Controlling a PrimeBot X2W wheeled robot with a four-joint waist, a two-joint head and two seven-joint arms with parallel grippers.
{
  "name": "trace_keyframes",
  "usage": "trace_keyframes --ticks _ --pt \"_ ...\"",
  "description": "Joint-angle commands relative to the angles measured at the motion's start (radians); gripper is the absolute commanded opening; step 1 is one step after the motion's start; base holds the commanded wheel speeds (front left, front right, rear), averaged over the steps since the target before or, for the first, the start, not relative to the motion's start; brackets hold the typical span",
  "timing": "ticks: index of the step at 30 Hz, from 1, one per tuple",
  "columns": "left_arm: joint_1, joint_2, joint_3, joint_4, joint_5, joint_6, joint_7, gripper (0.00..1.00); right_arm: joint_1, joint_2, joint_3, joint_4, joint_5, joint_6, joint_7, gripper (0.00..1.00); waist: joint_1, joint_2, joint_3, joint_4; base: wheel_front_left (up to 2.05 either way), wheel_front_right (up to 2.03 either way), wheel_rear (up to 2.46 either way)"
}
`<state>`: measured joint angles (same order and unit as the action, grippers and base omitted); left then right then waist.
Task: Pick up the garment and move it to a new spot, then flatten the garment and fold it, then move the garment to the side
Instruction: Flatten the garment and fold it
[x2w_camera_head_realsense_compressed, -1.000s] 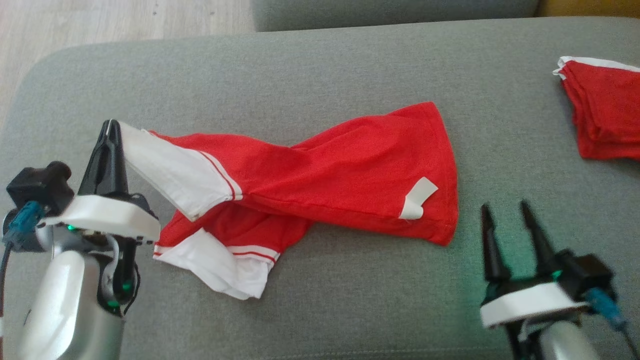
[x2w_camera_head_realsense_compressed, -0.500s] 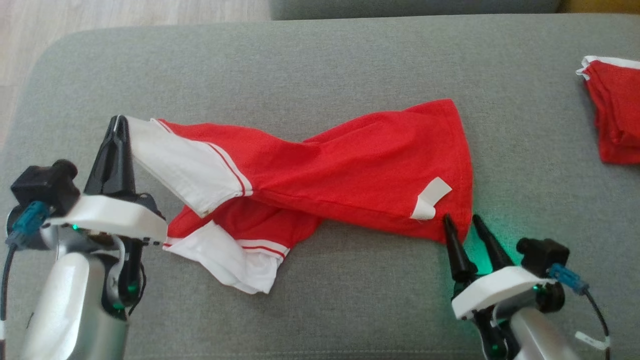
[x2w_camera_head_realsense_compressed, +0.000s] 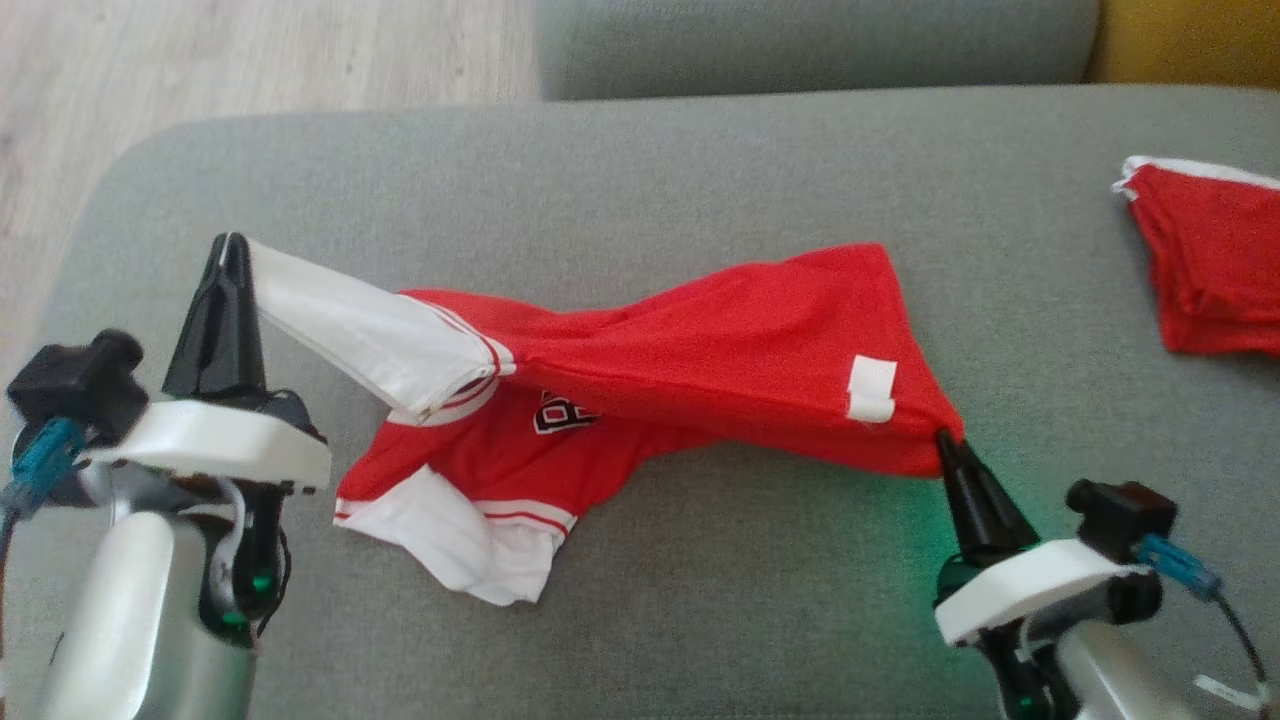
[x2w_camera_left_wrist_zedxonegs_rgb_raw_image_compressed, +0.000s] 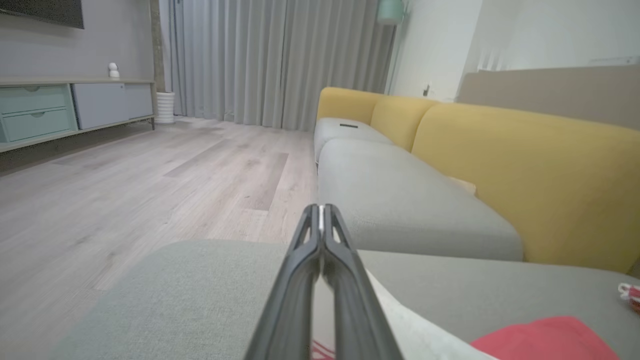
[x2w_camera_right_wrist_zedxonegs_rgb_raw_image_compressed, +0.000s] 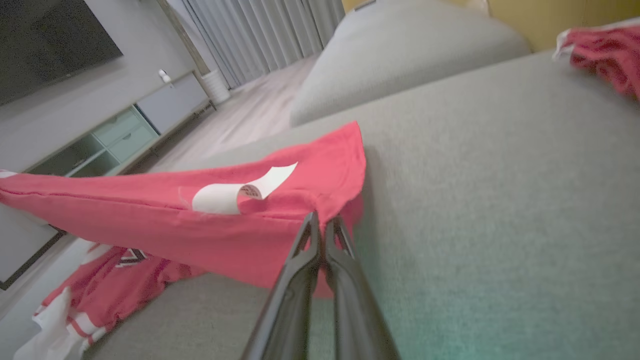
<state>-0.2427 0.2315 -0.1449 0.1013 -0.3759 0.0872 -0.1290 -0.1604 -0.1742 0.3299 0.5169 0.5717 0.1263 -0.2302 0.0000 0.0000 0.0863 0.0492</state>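
Note:
The garment (x2w_camera_head_realsense_compressed: 700, 360) is a red shirt with white sleeves and a white label, stretched across the grey cushion (x2w_camera_head_realsense_compressed: 640, 190). My left gripper (x2w_camera_head_realsense_compressed: 232, 250) is shut on the end of one white sleeve, holding it off the cushion at the left. My right gripper (x2w_camera_head_realsense_compressed: 945, 440) is shut on the garment's red hem corner at the right. The second sleeve (x2w_camera_head_realsense_compressed: 470, 540) and a printed patch (x2w_camera_head_realsense_compressed: 560, 415) lie on the cushion below the raised fold. In the right wrist view the closed fingers (x2w_camera_right_wrist_zedxonegs_rgb_raw_image_compressed: 320, 245) pinch the red hem (x2w_camera_right_wrist_zedxonegs_rgb_raw_image_compressed: 280, 200). In the left wrist view white cloth (x2w_camera_left_wrist_zedxonegs_rgb_raw_image_compressed: 400, 320) trails from my shut left gripper (x2w_camera_left_wrist_zedxonegs_rgb_raw_image_compressed: 321, 212).
A second red garment (x2w_camera_head_realsense_compressed: 1210, 260) lies folded at the cushion's right edge. Wood floor (x2w_camera_head_realsense_compressed: 250, 60) lies beyond the cushion's far left corner. Another grey seat (x2w_camera_left_wrist_zedxonegs_rgb_raw_image_compressed: 400, 200) with a yellow backrest (x2w_camera_left_wrist_zedxonegs_rgb_raw_image_compressed: 525, 165) stands behind.
My right gripper moved down to the garment's hem corner and closed on it. The printed patch now shows. The camera shifted slightly.

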Motion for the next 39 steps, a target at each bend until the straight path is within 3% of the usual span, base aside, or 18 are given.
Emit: trace_keyframes --ticks 1,9,11,16,21,26,33,39 --pt "-0.025 0.025 0.051 -0.049 -0.017 -0.005 -0.021 0.00 0.008 -0.023 0.008 -0.064 -0.011 0.004 -0.020 0.00 0.0000 0.0000 -0.032 -0.013 0.00 0.00 0.00" --pt "-0.149 -0.017 0.114 -0.195 -0.166 -0.031 -0.002 0.00 -0.009 -0.099 -0.094 -0.361 -0.054 0.004 0.009 0.00 0.0000 0.0000 -0.088 -0.053 0.00 0.00 0.00" --pt "-0.257 -0.025 0.131 -0.228 -0.208 -0.018 0.040 0.00 -0.089 -0.127 -0.125 -0.459 -0.060 0.004 0.080 0.00 0.0000 0.0000 -0.076 -0.070 0.00 0.00 0.00" --pt "-0.503 -0.027 0.119 -0.181 -0.218 -0.004 0.089 0.00 -0.310 -0.167 -0.138 -0.497 -0.080 0.004 0.186 0.00 0.0000 0.0000 -0.003 -0.075 0.00 0.00 0.00" --pt "-0.730 -0.030 0.100 -0.053 -0.195 -0.004 0.080 0.00 -0.514 -0.183 -0.110 -0.443 -0.049 0.004 0.243 0.00 0.0000 0.0000 0.091 -0.071 0.00 0.00 0.00" --pt "-0.999 -0.037 0.058 0.167 -0.147 -0.035 0.019 0.00 -0.787 -0.197 -0.055 -0.295 -0.022 0.004 0.258 0.00 0.0000 0.0000 0.232 -0.070 0.00 0.00 0.00" --pt "-1.303 -0.061 0.023 0.454 -0.099 -0.114 -0.112 0.00 -1.115 -0.207 0.040 -0.076 -0.060 0.004 0.138 0.00 0.0000 0.0000 0.378 -0.071 0.00 0.00 0.00" --pt "-1.407 -0.102 0.089 0.478 -0.085 -0.166 -0.132 0.00 -1.272 -0.238 0.113 0.044 -0.083 0.004 0.032 0.00 0.0000 0.0000 0.444 -0.050 0.00 0.00 0.00"
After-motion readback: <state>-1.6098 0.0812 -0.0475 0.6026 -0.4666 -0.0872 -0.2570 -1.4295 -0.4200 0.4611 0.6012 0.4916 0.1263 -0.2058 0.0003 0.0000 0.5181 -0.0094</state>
